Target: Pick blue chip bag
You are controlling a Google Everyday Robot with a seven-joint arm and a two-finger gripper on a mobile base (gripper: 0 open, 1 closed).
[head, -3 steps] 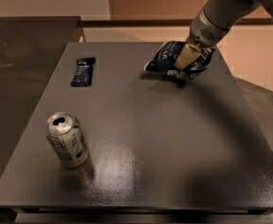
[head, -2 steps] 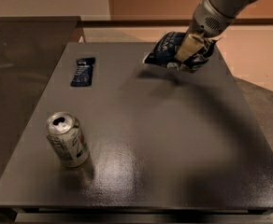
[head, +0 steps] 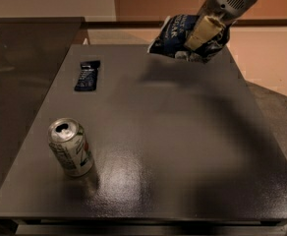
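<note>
The blue chip bag point(head: 175, 36) is a crinkled navy bag with white lettering. It hangs in the air above the far right part of the dark table point(head: 163, 132), clear of the surface, with its shadow below it. My gripper point(head: 198, 39) comes down from the top right and is shut on the bag; one pale yellowish finger point(head: 200, 33) lies across the bag's front. Part of the bag's middle is hidden behind the gripper.
A small flat dark blue bar wrapper point(head: 87, 74) lies at the far left of the table. An opened soda can point(head: 70, 147) stands upright near the front left. A lower dark counter point(head: 15, 73) runs along the left side.
The gripper has risen with the blue chip bag in it, lifting the bag off the table and up toward the far edge. The can and the wrapper have not moved.
</note>
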